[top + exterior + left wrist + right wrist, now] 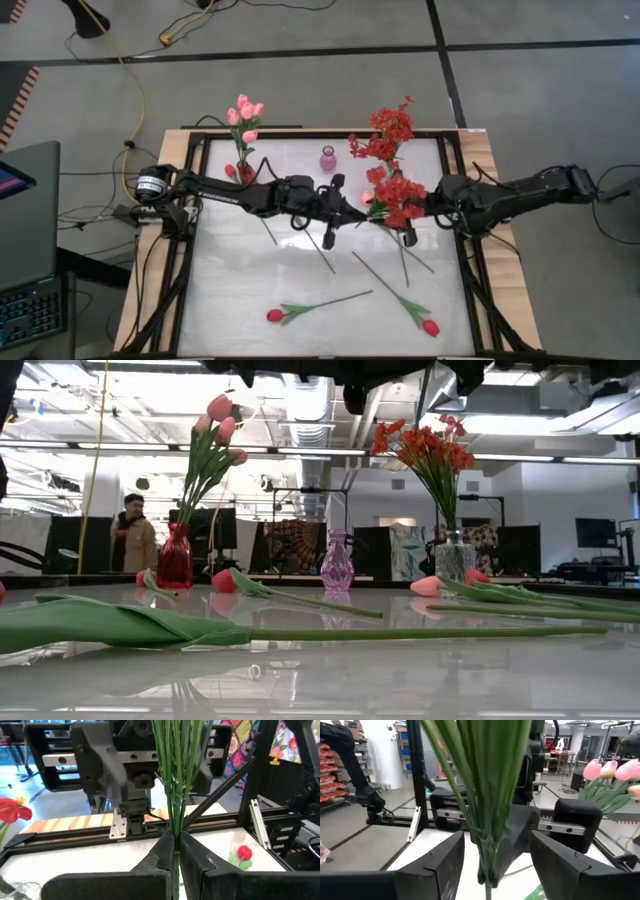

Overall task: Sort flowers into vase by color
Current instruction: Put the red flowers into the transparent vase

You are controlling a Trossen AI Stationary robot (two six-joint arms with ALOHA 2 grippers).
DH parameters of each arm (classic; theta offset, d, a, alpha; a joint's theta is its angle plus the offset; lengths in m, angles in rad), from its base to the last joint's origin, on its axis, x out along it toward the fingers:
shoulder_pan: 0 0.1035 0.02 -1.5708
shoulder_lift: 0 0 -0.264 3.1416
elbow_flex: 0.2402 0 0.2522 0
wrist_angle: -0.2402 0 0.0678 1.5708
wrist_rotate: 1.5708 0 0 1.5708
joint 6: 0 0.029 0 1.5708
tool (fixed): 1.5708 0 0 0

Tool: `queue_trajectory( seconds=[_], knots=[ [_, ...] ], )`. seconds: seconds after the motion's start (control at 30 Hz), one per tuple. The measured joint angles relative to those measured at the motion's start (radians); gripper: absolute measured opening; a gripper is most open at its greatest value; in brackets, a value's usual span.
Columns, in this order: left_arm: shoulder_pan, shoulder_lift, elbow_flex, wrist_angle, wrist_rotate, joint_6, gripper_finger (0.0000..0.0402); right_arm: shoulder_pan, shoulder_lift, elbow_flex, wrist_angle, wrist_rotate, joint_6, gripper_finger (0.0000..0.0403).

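Handover of a red spray above the table, level with the small purple vase (328, 158).

Left of the purple vase, the red vase (244, 172) already holds pink tulips (243, 112). Just in front of the purple vase, the left gripper (345, 207) is clamped shut on the stems of a red blossom spray (400, 197). To the right, the clear vase (455, 553) holds more red sprays (385, 132), and the right gripper (418, 208) stands with fingers spread wide around the same stems, gripping nothing. Loose red tulips (276, 315) lie on the table (230, 280), well in front of the purple vase. My reading: the spray now hangs from the left arm alone, and next it must go stems-first into the clear vase's narrow mouth.
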Motion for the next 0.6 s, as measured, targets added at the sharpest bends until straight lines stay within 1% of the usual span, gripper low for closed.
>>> queue_trajectory(
  seconds=[0.13,0.23,0.33,0.43,0.53,0.57,0.6],
  knots=[
    [0.0,0.0,0.0,-0.006,-0.014,-0.001,0.0,-0.01,0.0,0.0,0.0,-0.004,0.0,0.0239],
    [0.0,0.0,0.0,-0.009,-0.031,-0.009,0.0,-0.01,0.0,0.0,0.001,-0.004,0.0,0.0211],
    [0.0,0.0,0.0,-0.021,-0.048,-0.01,0.0,-0.01,0.0,0.0,0.001,-0.004,-0.001,0.0166],
    [0.0,0.0,-0.001,-0.023,-0.05,-0.01,0.0,-0.01,0.0,0.0,0.002,-0.002,-0.008,0.0109],
    [-0.001,0.0,-0.001,-0.023,-0.091,-0.031,0.0001,-0.016,0.0,0.0,0.003,0.0,-0.024,0.0056],
    [-0.002,0.0,-0.001,-0.024,-0.102,-0.031,0.0004,-0.018,0.0,0.0,0.003,0.0,-0.024,0.0045],
    [-0.001,0.0,-0.001,-0.026,-0.105,-0.026,0.0009,-0.024,-0.001,0.0,0.003,0.0,-0.023,0.0043]
  ],
)
